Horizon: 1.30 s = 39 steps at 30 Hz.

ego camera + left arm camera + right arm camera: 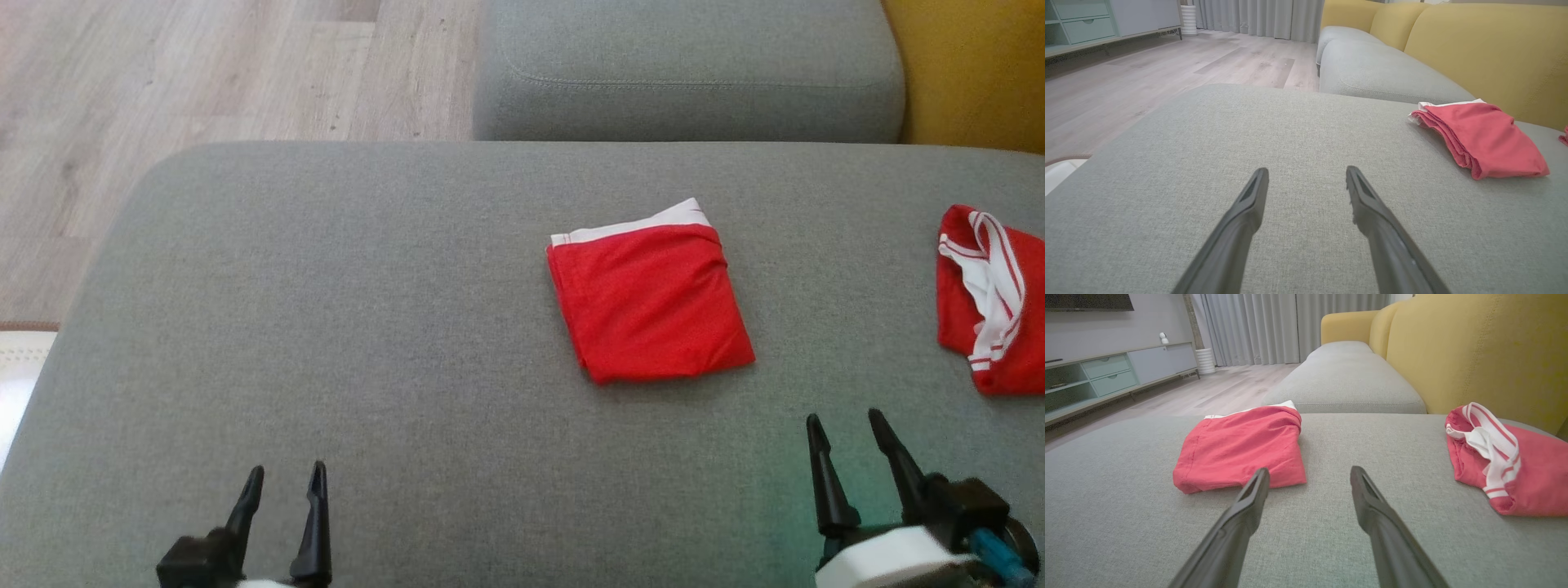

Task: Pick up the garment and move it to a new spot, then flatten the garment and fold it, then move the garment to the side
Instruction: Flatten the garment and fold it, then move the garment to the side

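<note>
Folded red fabric garment with white edge (649,302): flat square packet lying on the grey woven sofa cushion (326,327), right of centre.
Crumpled red garment with white striped band (992,302): far right, well apart from the first.
Left gripper (287,469): near left, fingers spread, empty.
Right gripper (843,416): near right, fingers spread, empty, near the folded packet.

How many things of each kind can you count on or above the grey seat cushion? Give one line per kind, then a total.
Folded red garment: 1
Crumpled red garment with white striped band: 1
Grippers, left gripper and right gripper: 2
Total: 4
</note>
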Motion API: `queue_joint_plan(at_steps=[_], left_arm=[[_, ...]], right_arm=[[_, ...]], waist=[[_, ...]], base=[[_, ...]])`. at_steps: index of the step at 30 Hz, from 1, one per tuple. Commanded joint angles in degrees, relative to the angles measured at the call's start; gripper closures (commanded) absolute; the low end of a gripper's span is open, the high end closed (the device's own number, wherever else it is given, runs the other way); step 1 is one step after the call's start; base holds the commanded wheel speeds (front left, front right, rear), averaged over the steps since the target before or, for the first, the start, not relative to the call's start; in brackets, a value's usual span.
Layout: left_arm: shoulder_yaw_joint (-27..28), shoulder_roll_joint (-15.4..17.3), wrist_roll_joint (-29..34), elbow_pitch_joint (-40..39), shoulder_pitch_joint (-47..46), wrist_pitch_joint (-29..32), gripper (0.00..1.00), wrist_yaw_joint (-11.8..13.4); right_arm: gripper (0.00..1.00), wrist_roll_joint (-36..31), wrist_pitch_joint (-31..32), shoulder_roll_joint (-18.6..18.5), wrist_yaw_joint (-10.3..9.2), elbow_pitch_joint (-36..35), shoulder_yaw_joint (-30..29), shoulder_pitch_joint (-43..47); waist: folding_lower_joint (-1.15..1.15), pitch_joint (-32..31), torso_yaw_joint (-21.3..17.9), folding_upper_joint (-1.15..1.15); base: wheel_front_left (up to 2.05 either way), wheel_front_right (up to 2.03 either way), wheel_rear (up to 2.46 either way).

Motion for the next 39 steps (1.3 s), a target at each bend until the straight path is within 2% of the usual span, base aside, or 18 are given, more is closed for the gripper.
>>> queue_joint_plan(at_steps=[1,16,22,24,30,35,39], left_arm=[[2.5,-0.1,0.7,-1.2,-1.2,-0.3,0.0,-0.7],[2.3,-0.1,0.6,-1.1,-1.1,-0.3,0.0,-1.1],[2.0,-0.1,0.4,-1.2,-1.6,-0.3,0.0,-1.1],[1.7,-0.1,0.3,-1.2,-2.3,-0.3,0.0,-1.2],[-1.2,-0.1,-0.4,-1.4,-6.0,-0.3,0.0,-1.2],[-3.9,-0.1,-1.5,-0.7,-8.7,-0.3,0.0,-0.9],[-5.8,-0.1,-2.6,-0.3,-10.0,-0.3,0.0,-0.2]], right_arm=[[0.0,-0.8,-0.8,0.1,-0.04,-2.7,0.3,-0.3],[0.0,-2.0,-0.8,1.5,-0.04,-3.5,-1.3,0.4],[0.0,1.3,0.3,0.0,-0.04,-1.5,0.3,-4.5],[0.0,3.2,2.8,-1.4,-0.04,-0.9,1.0,-8.2],[0.0,9.1,15.3,-5.7,-0.04,3.4,3.8,-21.6],[0.0,12.3,25.7,-8.0,-0.04,10.3,6.0,-31.0],[0.0,13.6,30.9,-8.8,-0.04,16.9,5.0,-35.9]], waist=[[0.0,-0.1,-0.1,0.0],[0.0,0.3,0.3,0.0],[0.0,1.7,0.9,0.0],[0.0,3.2,1.2,0.0],[0.0,8.8,4.0,0.0],[0.0,12.8,6.9,0.0],[0.0,14.5,8.9,0.0]], base=[[0.0,0.0,0.0],[0.0,0.0,0.0],[0.0,0.0,0.0],[0.0,0.0,0.0],[0.0,0.0,0.0],[0.0,0.0,0.0],[0.0,0.0,0.0]])
